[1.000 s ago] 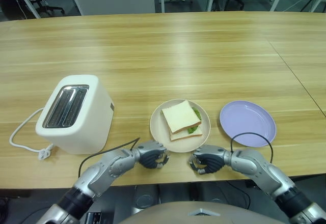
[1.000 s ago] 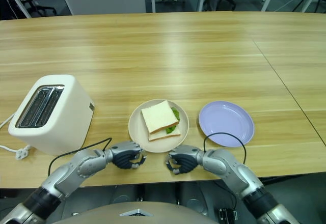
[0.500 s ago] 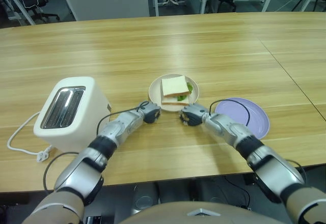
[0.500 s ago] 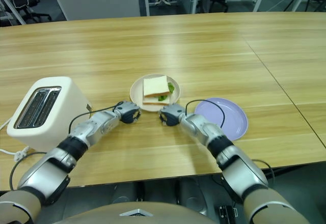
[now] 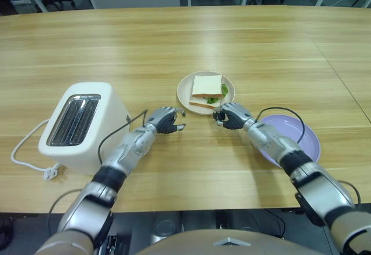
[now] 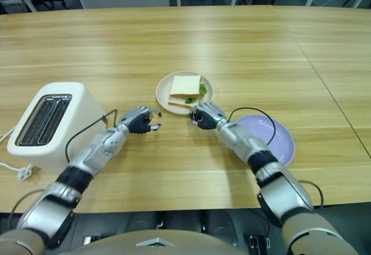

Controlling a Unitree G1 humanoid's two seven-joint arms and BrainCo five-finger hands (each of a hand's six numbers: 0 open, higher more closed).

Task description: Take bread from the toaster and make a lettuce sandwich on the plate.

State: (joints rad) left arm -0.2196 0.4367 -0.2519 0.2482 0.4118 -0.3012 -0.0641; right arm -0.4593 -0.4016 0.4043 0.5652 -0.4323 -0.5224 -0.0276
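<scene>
A sandwich [image 5: 207, 85] of two white bread slices lies on the beige plate [image 5: 184, 90], with green lettuce [image 5: 224, 90] sticking out at its right side. The white toaster [image 5: 87, 128] stands at the left, and its two slots look empty. My left hand [image 5: 166, 120] is held above the table just left of the plate's near edge, fingers curled, holding nothing. My right hand [image 5: 231, 116] sits at the plate's near right edge, also curled with nothing in it. Neither hand touches the sandwich.
A purple plate [image 5: 305, 139] with nothing on it lies at the right, partly under my right forearm. The toaster's white cord and plug [image 5: 50, 174] trail off to the left. The wooden table [image 5: 174, 40] stretches far beyond the plate.
Both hands have gone forward from the table's near edge to just before the beige plate, fingers still curled. The camera has shifted as well. The sandwich has moved forward with its plate.
</scene>
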